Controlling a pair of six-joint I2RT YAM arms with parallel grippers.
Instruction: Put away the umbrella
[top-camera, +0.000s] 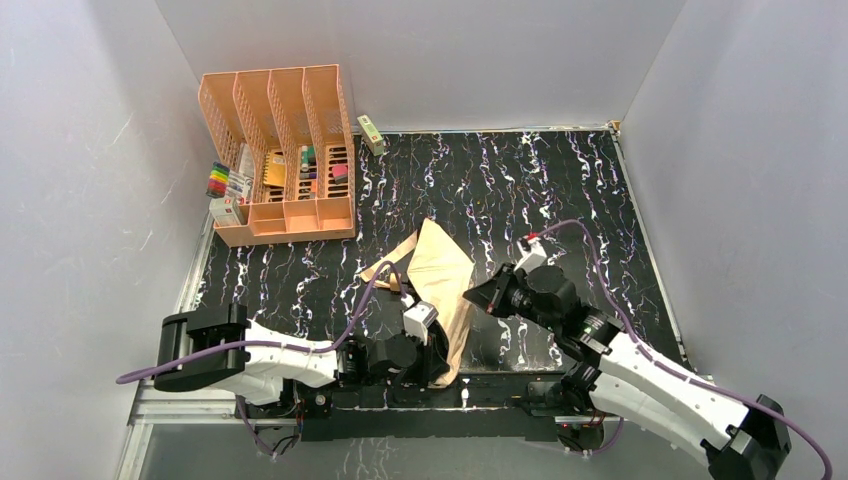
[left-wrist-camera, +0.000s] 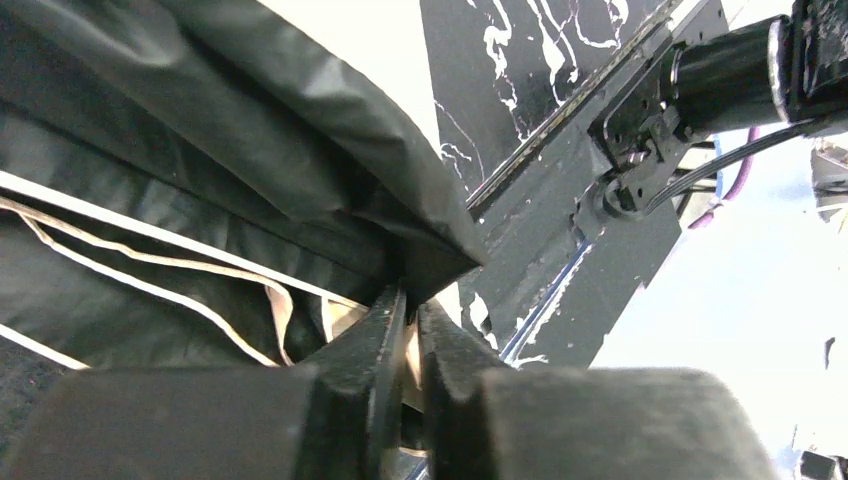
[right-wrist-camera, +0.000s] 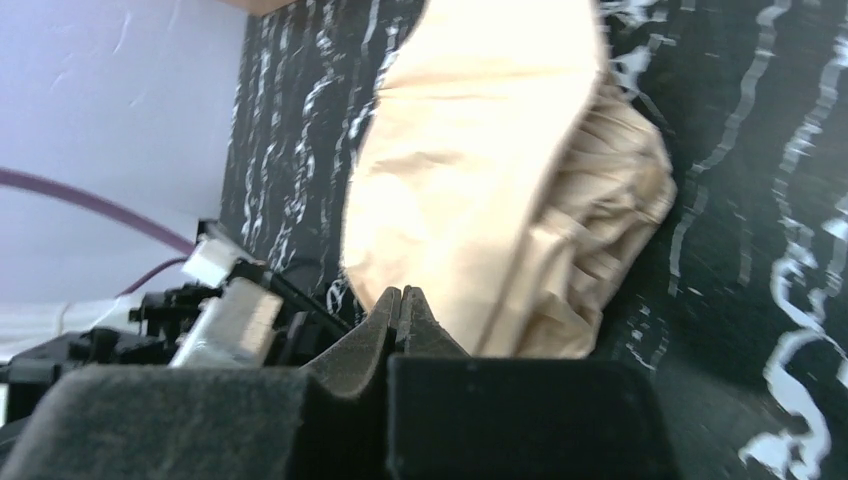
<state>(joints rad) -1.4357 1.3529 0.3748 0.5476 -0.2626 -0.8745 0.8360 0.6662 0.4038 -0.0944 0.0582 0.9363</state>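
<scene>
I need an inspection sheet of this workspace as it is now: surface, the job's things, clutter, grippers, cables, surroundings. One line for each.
Surface: black table with white veins; no spill seen.
Job's things: umbrella, tan fabric loose and partly folded, lying mid-table near the arms; not put away.
Clutter: orange organizer at the far left, markers beside it; small green box by the back wall.
Grippers: left gripper, jaws closed on a corner of the fabric; right gripper, jaws closed at the fabric edge, not holding it.
Cables: one purple cable on each arm; the left one loops close to the umbrella.
Surroundings: plain white walls on three sides; nothing else seen.
</scene>
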